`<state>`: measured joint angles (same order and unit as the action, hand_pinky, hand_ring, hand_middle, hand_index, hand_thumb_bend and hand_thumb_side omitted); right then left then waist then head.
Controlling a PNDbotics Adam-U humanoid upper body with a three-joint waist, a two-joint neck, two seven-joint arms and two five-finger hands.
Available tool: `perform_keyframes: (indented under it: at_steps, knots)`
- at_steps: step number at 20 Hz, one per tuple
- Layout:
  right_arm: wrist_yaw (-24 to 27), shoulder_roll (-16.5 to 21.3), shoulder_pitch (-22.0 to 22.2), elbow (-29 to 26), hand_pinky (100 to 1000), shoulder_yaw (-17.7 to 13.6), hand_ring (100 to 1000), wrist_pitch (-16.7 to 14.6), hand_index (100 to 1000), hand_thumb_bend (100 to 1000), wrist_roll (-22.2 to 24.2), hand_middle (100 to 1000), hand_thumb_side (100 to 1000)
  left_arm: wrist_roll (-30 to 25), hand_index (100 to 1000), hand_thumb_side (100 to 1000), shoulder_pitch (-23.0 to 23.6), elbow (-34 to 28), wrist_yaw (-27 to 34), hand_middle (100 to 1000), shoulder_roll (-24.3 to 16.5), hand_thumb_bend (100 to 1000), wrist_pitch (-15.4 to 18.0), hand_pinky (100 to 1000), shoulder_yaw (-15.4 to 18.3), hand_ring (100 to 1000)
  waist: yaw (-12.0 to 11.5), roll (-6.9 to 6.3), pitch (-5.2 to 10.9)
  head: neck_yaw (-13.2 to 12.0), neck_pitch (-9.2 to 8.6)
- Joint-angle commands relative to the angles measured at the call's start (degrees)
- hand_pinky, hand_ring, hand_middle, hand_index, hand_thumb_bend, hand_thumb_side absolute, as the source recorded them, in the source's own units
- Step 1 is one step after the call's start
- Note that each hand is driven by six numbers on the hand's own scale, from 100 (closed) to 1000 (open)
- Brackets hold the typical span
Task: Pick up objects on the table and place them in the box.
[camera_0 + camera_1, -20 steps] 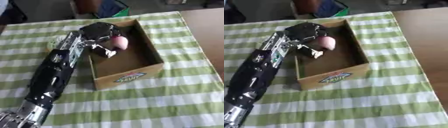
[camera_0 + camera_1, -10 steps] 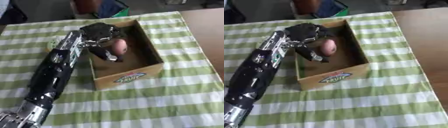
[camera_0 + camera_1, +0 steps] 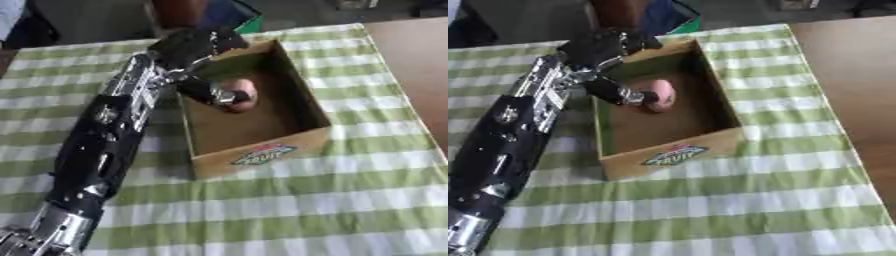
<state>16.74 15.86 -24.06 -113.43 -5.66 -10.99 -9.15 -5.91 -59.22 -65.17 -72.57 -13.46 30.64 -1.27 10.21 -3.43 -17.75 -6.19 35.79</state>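
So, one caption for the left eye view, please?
Left hand rises over a pink round object in the cardboard box.

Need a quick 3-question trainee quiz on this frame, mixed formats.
1. True or false: the pink object lies inside the box.
2. Which hand reaches into the box? A) left B) right C) both
3. Fill in: the box stands on a green and white ____ cloth.

Key:
1. True; it sits on the box floor, toward the far end.
2. A; the left hand reaches over the box's left wall, a finger beside the object. The right hand is out of view.
3. Checked.
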Motion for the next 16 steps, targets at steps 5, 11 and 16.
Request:
perform_keyframes:
  at_steps: [5, 11, 16]
  knots:
    - [-0.68, 1.77, 0.79, -1.16, 790, -0.78, 700, 0.25, 832, 100, -0.64, 480, 863, 3.46, 926, 996, 1.83, -7.13, 5.75, 813, -8.57, 494, -3.50, 659, 2.45, 864, -1.92, 0.00, 1.65, 3.05, 1.33]
    - [-1.11, 2.28, 1.81, -1.16, 792, -1.29, 701, 0.38, 833, 100, -0.82, 477, 864, -0.60, 920, 1000, 5.52, -8.08, 10.27, 813, -15.89, 461, -2.85, 655, 3.53, 863, -3.62, 0.26, 1.87, 4.81, 1.94]
    - [-1.48, 2.38, 2.37, -1.16, 793, -1.55, 701, 0.54, 833, 100, -0.95, 476, 862, -4.55, 911, 1000, 9.10, -10.10, 14.24, 809, -21.02, 501, -2.58, 651, 4.43, 861, -4.63, 0.39, 1.87, 5.82, 2.01]
